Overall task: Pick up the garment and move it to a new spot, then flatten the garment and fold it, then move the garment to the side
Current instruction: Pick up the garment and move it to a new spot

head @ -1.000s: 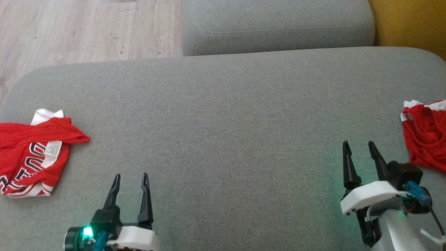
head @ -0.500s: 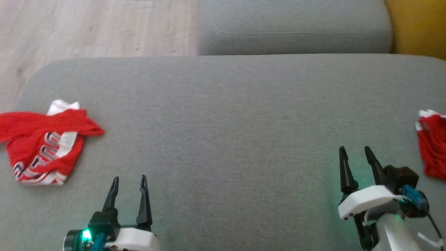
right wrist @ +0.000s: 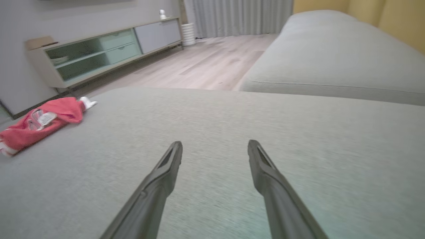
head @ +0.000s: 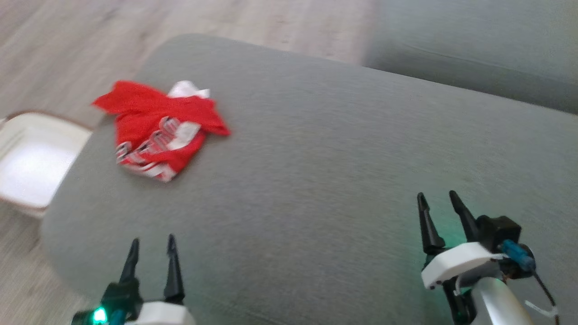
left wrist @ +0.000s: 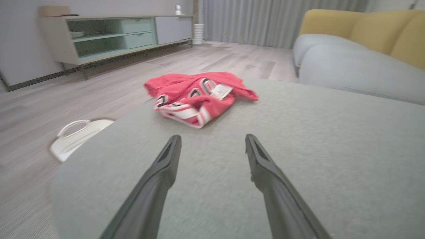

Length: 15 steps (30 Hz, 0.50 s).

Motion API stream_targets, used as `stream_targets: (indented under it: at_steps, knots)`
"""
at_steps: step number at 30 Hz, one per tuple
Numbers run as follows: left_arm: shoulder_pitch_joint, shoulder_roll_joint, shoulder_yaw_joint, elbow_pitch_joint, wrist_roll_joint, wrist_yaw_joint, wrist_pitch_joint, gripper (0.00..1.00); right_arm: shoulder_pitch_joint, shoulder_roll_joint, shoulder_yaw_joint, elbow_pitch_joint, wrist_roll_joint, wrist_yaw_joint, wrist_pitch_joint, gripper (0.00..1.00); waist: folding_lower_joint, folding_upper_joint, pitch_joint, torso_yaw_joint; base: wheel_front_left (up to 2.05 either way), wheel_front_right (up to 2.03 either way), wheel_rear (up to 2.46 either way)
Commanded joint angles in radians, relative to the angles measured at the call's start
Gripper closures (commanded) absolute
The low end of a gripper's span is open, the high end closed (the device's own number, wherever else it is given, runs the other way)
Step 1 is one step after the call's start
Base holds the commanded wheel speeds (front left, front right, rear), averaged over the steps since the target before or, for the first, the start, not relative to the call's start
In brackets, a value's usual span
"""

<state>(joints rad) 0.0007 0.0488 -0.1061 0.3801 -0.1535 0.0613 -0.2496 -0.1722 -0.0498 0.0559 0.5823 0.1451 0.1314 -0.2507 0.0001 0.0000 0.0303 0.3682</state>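
Observation:
The garment (head: 160,128) is a red jersey with white trim and lettering, crumpled in a heap near the far left corner of the grey cushion (head: 316,180). It lies straight ahead in the left wrist view as the garment (left wrist: 199,96), and at the far left in the right wrist view as the garment (right wrist: 40,121). My left gripper (head: 152,243) hovers open over the cushion's near left edge, well short of the jersey, also seen as the left gripper (left wrist: 212,139). My right gripper (head: 437,198) is open at the lower right with nothing between its fingers, seen too as the right gripper (right wrist: 215,144).
A white bin (head: 31,162) stands on the wooden floor (head: 67,54) just left of the cushion. A second grey sofa seat (head: 474,54) lies beyond at the upper right. A low sideboard (left wrist: 109,36) lines the far wall.
The head camera has swung left: the jersey now sits nearer the middle of the view, the white bin has come in, and a second red garment at the right edge has gone out. Both grippers stay open.

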Motion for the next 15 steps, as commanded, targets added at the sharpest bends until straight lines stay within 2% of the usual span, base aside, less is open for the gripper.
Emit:
stream_targets:
  at_steps: [1, 7, 15]
  knots:
    - [0.003, 0.001, 0.057, -0.028, 0.008, -0.001, -0.012, 0.0, -0.035, -0.001, 0.045, -0.027, 0.01, -0.001, -0.011, 0.0, -0.0001, 0.0, 0.008, 0.101, 0.0, 0.0, 0.0]
    - [0.021, 0.001, 0.113, -0.037, 0.015, -0.015, -0.012, 0.0, -0.043, 0.0, 0.089, -0.017, 0.027, -0.001, -0.011, 0.0, -0.0001, 0.0, 0.019, 0.141, 0.0, 0.0, 0.0]
    - [-0.038, 0.011, 0.165, -0.052, 0.033, -0.037, -0.012, 0.0, -0.067, 0.0, 0.105, -0.035, 0.001, -0.001, -0.011, 0.0, -0.0001, 0.0, 0.081, 0.112, 0.0, 0.0, 0.0]
